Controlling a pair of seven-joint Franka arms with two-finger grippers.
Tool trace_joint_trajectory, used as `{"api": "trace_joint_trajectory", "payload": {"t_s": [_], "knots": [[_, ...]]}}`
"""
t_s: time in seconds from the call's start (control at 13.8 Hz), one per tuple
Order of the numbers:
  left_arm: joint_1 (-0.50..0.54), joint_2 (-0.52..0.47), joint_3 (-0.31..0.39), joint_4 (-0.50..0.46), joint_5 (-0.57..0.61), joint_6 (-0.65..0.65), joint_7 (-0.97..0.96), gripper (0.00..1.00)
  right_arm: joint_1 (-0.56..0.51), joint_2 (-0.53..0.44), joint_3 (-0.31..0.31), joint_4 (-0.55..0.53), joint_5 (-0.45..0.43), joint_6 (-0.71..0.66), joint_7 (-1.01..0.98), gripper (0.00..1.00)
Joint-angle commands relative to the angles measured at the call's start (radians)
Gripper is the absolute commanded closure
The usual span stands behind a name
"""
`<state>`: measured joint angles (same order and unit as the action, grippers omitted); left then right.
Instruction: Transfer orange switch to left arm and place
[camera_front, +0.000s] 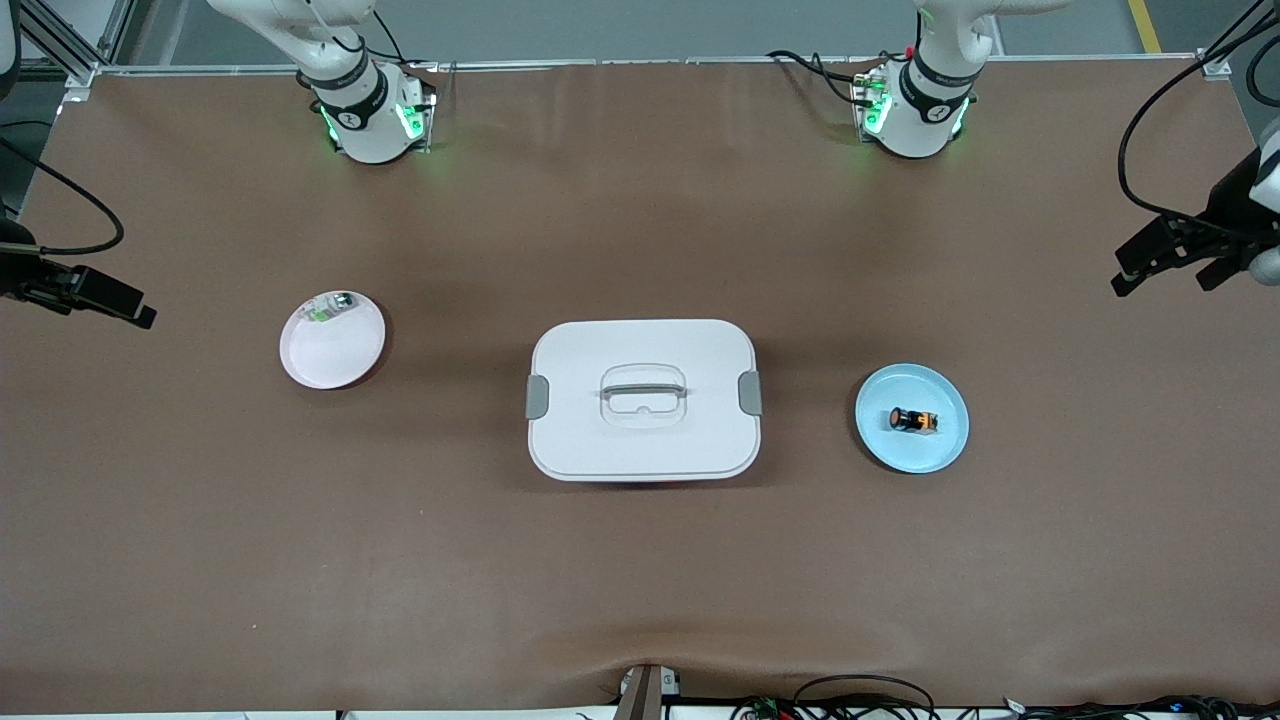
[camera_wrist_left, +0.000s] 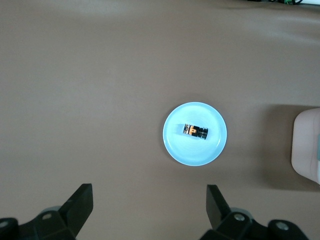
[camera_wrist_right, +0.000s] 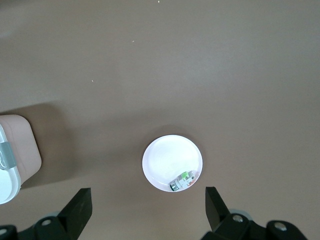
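The orange switch (camera_front: 913, 421) lies on its side on a round blue plate (camera_front: 935, 455) toward the left arm's end of the table. In the left wrist view the switch (camera_wrist_left: 195, 131) lies on the plate (camera_wrist_left: 180, 150), well clear of the fingers. My left gripper (camera_front: 1170, 272) (camera_wrist_left: 148, 205) is open and empty, high near that end of the table. My right gripper (camera_front: 110, 298) (camera_wrist_right: 148, 207) is open and empty, high near the right arm's end. The white box (camera_front: 643, 440) with grey latches stands in the middle of the table between the two plates.
A pink plate (camera_front: 330, 365) (camera_wrist_right: 162, 162) lies toward the right arm's end and holds a whitish part with a green mark (camera_front: 330, 307) (camera_wrist_right: 184, 181). The box's edge shows in both wrist views (camera_wrist_left: 307, 145) (camera_wrist_right: 17, 150). Brown table surface (camera_front: 640, 590) lies all around.
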<state>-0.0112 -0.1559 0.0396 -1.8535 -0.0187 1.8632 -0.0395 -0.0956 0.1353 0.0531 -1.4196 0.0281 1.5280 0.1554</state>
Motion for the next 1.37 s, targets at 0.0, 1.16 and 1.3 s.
{"api": "trace_joint_trajectory", "payload": {"t_s": [0.0,1.16,1.3], "knots": [[-0.012,-0.031,0.008,-0.016,-0.014,0.002,0.021,0.00,-0.007,-0.010,0.005,-0.010,-0.010,0.004,-0.002,0.00],[-0.010,0.130,0.003,0.218,0.017,-0.260,0.012,0.00,-0.015,-0.017,0.010,-0.009,-0.005,0.032,-0.140,0.00],[-0.010,0.133,0.002,0.218,0.016,-0.262,0.012,0.00,-0.013,-0.017,0.011,-0.009,-0.005,0.032,-0.139,0.00]]}}
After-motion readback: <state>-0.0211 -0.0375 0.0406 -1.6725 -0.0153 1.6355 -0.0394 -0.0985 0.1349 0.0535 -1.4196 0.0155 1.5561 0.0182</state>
